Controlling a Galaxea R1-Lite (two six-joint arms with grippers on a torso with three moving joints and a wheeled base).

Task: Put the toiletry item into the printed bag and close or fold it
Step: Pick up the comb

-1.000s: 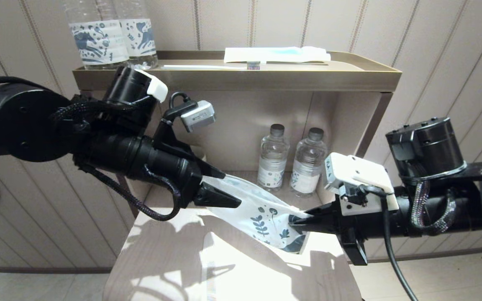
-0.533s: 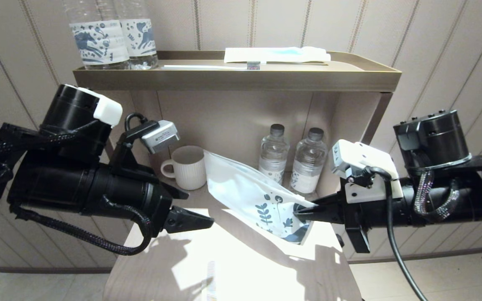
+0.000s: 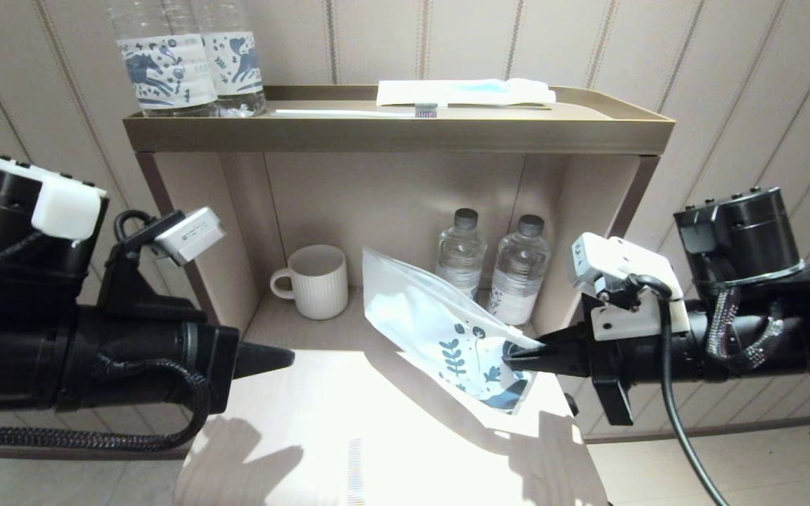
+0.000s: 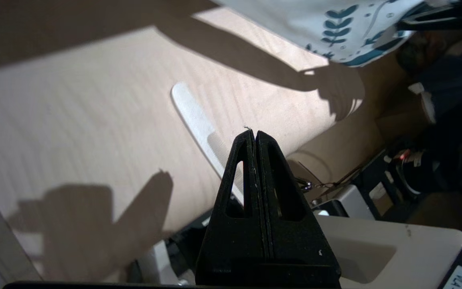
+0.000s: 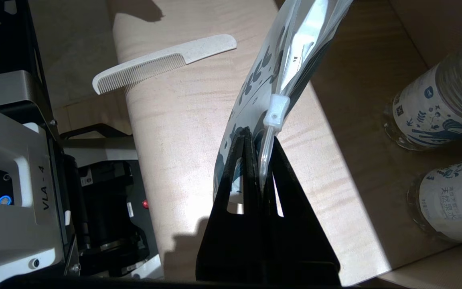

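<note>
The printed bag (image 3: 426,323), white with dark-blue leaves at one end, hangs tilted in the air over the table. My right gripper (image 3: 507,356) is shut on its printed end. In the right wrist view the fingers (image 5: 242,160) pinch the bag (image 5: 263,72) just below its white slider (image 5: 277,110). A white comb (image 5: 163,60) lies flat on the table near the front edge (image 3: 354,471), also seen as the comb (image 4: 199,120) in the left wrist view. My left gripper (image 3: 291,355) is shut and empty, over the table's left part, well clear of the bag.
A light wooden table (image 3: 292,422) stands under both grippers. The shelf niche behind holds a white mug (image 3: 316,281) and two water bottles (image 3: 459,260). On the top tray (image 3: 588,130) are two bottles (image 3: 187,56), a toothbrush packet (image 3: 465,91) and a loose toothbrush (image 3: 349,111).
My left gripper let go of the bag's plain end and drew back to the left. The bag now hangs from the right gripper alone, which shifted slightly right.
</note>
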